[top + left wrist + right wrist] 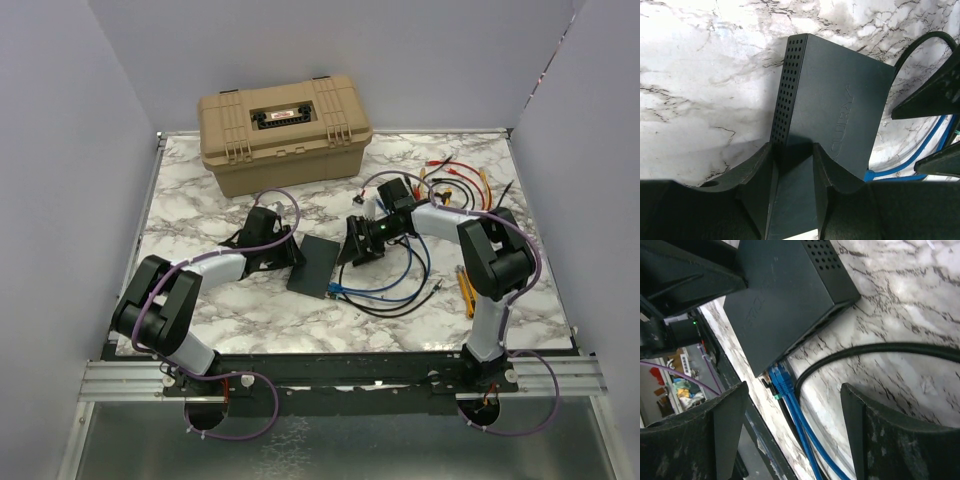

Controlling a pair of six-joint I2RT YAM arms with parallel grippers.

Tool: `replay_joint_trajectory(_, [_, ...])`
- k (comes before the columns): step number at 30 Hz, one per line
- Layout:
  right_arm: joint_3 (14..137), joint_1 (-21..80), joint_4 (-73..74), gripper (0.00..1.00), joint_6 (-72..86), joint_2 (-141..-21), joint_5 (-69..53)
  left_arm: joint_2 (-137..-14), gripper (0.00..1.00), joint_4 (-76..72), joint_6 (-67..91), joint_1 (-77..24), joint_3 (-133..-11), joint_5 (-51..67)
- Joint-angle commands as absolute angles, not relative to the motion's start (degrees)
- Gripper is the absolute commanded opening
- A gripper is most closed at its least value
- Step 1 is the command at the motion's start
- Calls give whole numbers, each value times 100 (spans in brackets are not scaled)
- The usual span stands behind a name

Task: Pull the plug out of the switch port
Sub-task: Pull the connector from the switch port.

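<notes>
near end of the switch (835, 100) in plain sight

We look down on a table (200, 205) with a white marble-pattern top veined in grey. Plain pale walls close it in on three sides: the left wall (60, 150), the far wall (330, 40) and the right wall (600, 150). An aluminium rail (120, 380) runs along the table's near edge, and nearer than that lies a dull grey panel (330, 450). The light is soft and even, and the shadows it casts are faint.
</notes>
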State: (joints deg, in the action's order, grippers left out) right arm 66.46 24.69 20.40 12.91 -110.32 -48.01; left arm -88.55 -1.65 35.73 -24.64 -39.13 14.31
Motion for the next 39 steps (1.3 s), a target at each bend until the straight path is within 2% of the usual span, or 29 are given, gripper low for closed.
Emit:
replay_joint_trajectory(1, [6946,2585,1645,77,1606,-11273,-5324,-9272,35,674,3525,-2751,-3622,1463])
replay_joint_trajectory(13, [6974,2637,1362,78,1932,-11307,-5267,-9513,34,637,3473,-2944,-3961,1497])
replay_joint_trajectory(21, [6926,2632,1761,82,1708,-10847,-4670,-9293,45,793,3400,-2949,-3946,1153])
replay_joint_trajectory(39, [5929,2332,1720,83,1697,-10079,-4679,-8918,52,1036,3261,-2944,-3725,985])
